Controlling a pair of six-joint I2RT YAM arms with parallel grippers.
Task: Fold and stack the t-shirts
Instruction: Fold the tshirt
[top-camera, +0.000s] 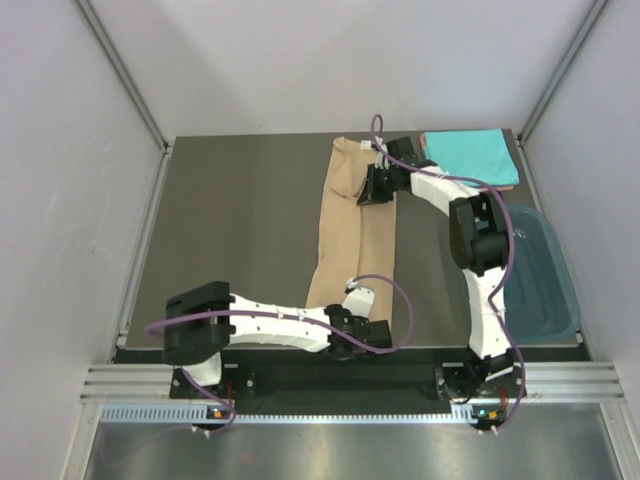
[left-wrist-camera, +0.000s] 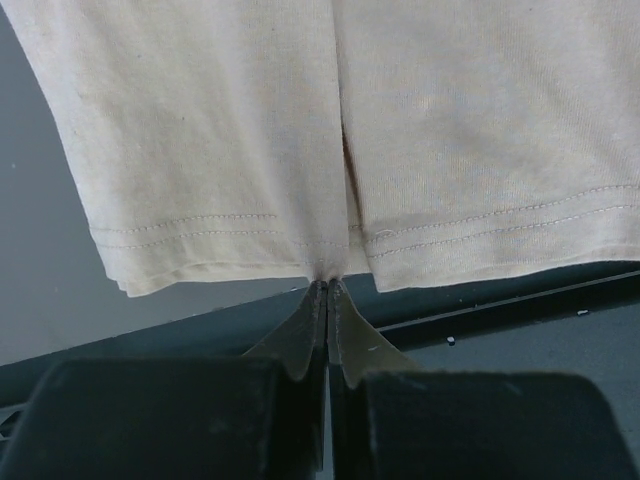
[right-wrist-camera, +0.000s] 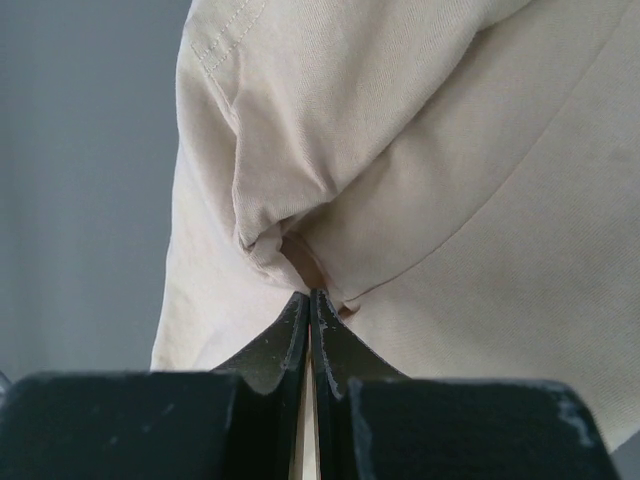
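Robot lab cell, white partition walls (top-camera: 60, 200), aluminium rail (top-camera: 572, 381)

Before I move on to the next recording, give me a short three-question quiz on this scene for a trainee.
1. True or false: the jaws of both arms are shut on the tan shirt.
2. Where on the table does the turquoise shirt lie? A) spread flat in the middle; B) folded at the far right corner; C) under the tan shirt.
3. Which arm pinches the end of the tan shirt nearest the arm bases?
Key: 1 true; 2 B; 3 the left arm.
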